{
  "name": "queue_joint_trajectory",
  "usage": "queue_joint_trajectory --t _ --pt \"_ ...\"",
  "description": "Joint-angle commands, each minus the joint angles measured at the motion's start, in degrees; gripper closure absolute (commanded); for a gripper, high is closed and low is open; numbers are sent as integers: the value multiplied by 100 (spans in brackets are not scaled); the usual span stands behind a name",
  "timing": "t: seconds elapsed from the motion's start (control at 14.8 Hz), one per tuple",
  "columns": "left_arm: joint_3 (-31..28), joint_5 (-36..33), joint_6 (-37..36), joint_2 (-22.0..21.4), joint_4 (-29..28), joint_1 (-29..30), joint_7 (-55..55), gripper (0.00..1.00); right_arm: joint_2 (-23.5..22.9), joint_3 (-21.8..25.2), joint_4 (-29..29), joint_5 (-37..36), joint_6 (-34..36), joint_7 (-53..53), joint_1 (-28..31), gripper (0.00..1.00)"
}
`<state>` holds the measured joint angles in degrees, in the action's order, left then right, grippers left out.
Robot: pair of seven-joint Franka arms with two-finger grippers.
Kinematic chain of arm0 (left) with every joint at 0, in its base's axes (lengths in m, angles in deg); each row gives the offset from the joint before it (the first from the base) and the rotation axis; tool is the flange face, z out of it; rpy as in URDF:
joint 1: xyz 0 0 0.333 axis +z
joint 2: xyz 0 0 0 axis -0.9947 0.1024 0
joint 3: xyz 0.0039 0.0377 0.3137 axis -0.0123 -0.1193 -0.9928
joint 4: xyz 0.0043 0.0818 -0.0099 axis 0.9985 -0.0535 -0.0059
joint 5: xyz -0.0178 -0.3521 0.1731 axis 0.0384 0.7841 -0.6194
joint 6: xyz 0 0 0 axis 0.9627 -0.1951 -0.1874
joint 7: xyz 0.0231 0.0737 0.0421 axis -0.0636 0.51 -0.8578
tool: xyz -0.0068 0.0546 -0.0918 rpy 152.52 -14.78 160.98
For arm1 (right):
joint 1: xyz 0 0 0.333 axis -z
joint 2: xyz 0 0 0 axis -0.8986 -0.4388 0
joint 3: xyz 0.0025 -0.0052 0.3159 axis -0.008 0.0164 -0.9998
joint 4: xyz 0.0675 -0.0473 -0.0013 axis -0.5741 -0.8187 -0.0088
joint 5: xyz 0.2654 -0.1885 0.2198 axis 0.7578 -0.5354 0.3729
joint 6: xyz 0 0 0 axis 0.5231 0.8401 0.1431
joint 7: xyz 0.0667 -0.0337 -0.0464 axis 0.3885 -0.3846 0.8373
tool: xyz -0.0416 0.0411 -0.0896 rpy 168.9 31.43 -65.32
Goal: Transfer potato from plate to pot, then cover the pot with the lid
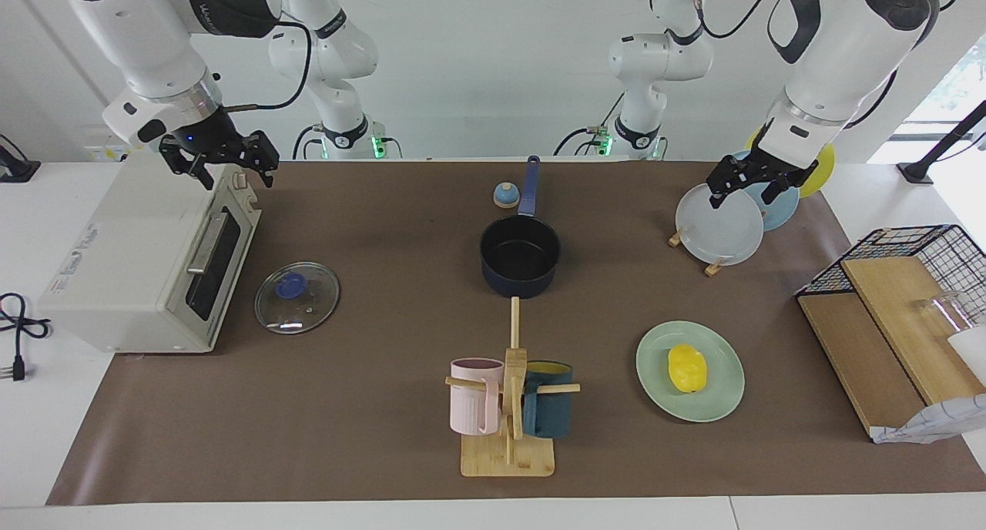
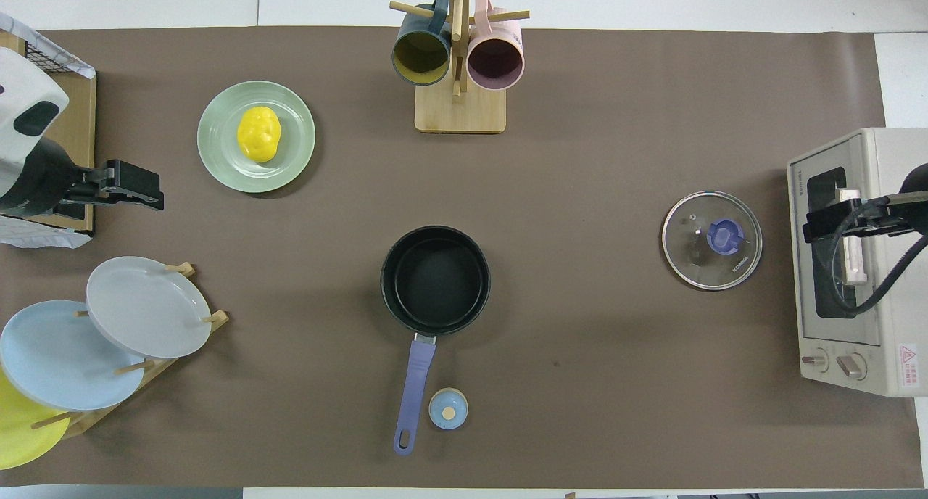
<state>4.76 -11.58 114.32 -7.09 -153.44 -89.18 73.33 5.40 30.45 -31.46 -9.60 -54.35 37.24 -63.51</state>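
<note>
The lid seemingly reads "KONKA".

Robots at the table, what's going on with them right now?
Nothing is being handled yet. The potato lies on the plate, the pot sits empty mid-table, and the lid lies flat in front of the toaster oven. The left hand, open, hangs near the plate rack; the right hand, open, hangs over the oven.

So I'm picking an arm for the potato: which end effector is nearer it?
Left. The left end effector hangs near the plate rack, at the potato's end of the table. The right end effector is over the toaster oven, at the table's right-arm end.
</note>
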Motion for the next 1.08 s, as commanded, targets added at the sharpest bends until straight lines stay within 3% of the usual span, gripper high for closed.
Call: queue_joint_trajectory --t 0.0,0.27,0.47,0.61,0.81,1.01 --pt "-9 -100 50 -68 -70 -4 21 0 66 -37 -50 92 9 -107 77 0" --pt "-9 -100 102 -129 -149 -4 -6 0 66 -37 -58 92 9 -107 69 0" --pt "-17 -100 585 -7 -97 -30 -41 0 66 -37 -58 92 9 -107 69 0" --pt "-9 -56 482 544 453 -48 -41 0 66 -20 -58 92 9 -107 86 0" --pt "35 40 -2 2133 1990 -170 -50 0 83 7 -93 92 18 -45 86 0" --pt "18 41 556 3006 2347 -259 -50 0 215 -2 -444 92 -306 375 25 0"
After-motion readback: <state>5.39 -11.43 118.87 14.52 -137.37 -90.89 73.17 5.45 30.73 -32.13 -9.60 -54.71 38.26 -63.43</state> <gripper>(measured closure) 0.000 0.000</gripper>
